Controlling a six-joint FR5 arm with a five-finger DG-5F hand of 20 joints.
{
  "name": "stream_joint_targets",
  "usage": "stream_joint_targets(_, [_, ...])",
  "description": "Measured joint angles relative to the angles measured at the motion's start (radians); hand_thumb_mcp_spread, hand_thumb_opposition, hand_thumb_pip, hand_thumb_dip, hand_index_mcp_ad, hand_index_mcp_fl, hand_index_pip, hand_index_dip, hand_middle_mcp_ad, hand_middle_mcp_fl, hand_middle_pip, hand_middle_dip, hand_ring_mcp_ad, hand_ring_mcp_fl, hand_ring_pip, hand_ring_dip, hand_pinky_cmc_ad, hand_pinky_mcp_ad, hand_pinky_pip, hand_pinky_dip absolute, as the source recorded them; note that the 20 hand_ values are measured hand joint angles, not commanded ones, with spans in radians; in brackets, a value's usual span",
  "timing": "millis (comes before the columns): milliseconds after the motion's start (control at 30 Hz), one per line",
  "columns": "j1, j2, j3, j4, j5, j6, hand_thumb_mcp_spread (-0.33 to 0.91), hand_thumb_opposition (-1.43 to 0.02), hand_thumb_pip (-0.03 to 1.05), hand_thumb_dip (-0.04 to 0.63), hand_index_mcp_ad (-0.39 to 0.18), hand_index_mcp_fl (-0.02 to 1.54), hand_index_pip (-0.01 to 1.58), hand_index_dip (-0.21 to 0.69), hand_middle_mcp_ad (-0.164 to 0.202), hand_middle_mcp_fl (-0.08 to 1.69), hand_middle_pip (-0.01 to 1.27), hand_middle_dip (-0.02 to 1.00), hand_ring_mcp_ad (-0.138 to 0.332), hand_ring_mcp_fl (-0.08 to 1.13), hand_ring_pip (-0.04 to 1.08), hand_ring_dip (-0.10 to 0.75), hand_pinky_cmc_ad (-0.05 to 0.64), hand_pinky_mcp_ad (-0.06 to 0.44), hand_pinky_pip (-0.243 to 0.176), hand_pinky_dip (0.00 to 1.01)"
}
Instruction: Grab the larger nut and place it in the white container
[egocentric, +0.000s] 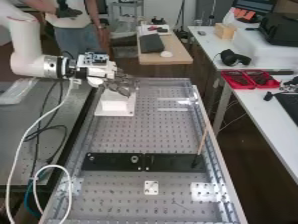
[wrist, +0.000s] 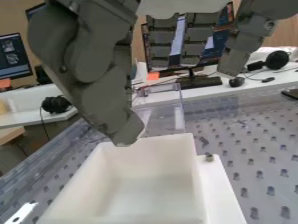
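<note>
Looking at a white, rectangular, open-topped container (wrist: 151, 150), with plain straight walls and slightly rounded corners. Standing on the perforated metal bench under the dark grey, jointed hand (egocentric: 118, 86), beside a flat white base strip (wrist: 222, 187) bearing a small round metal stud (wrist: 209, 157). Keeping fingers curled, with thumb well apart from them. From the wrist view, looking into the container and seeing smooth white inner walls and pale floor; running partly out of frame, so not telling about that part. On the side table, seeing red plastic trays (egocentric: 238, 88) holding small dark items. In the high view, seeing a flat black bar (egocentric: 171, 162) across the bench, carrying a silver, ring-shaped bearing (egocentric: 134, 159) and a tiny metal smaller nut (egocentric: 91, 158); also seeing a thin wooden stick (egocentric: 202, 141) leaning near the bar's end. In the wrist view, seeing a black keyboard (wrist: 199, 82) and black headphones (wrist: 277, 60) on white desks beyond.
</note>
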Motion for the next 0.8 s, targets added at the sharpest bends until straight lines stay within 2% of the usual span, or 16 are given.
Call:
stream_joint_targets(300, [0.013, 0.000, -0.004, 0.018, 0.009, 0.012, 0.46, -0.99, 0.83, 0.283, -0.199, 0.28, 1.54, 0.134, 0.049, 0.01, 0.14, 0.27, 0.101, 0.00, 0.09, 0.178, 0.332, 0.262, -0.089, 0.41])
stream_joint_targets(433, [0.014, -0.017, 0.004, -0.003, 0.009, 0.013, 0.46, -0.99, 0.83, 0.283, -0.201, 0.28, 1.54, 0.134, 0.049, 0.01, 0.14, 0.27, 0.101, 0.00, 0.09, 0.178, 0.332, 0.262, -0.089, 0.41])
stream_joint_targets(500, [0.015, -0.029, 0.018, -0.041, 0.008, 0.011, 0.46, -0.99, 0.83, 0.286, -0.201, 0.24, 1.56, 0.138, 0.049, 0.01, 0.14, 0.27, 0.101, 0.00, 0.09, 0.178, 0.328, 0.262, -0.089, 0.42])
stream_joint_targets(567, [0.014, -0.036, 0.028, -0.068, 0.010, 0.011, 0.47, -0.98, 0.83, 0.286, -0.201, 0.12, 1.56, 0.138, 0.049, 0.01, 0.14, 0.27, 0.101, 0.00, 0.09, 0.178, 0.328, 0.262, -0.089, 0.43])
stream_joint_targets(733, [0.013, -0.038, 0.037, -0.103, 0.019, 0.011, 0.44, -0.97, 0.83, 0.286, -0.201, 0.03, 1.56, 0.134, 0.049, 0.01, 0.14, 0.27, 0.101, 0.00, 0.09, 0.178, 0.332, 0.265, -0.089, 0.45])
stream_joint_targets(800, [0.013, -0.027, 0.037, -0.110, 0.023, 0.008, 0.44, -0.97, 0.83, 0.286, -0.201, 0.02, 1.56, 0.134, 0.049, 0.01, 0.14, 0.27, 0.101, 0.00, 0.09, 0.178, 0.332, 0.251, -0.093, 0.46])
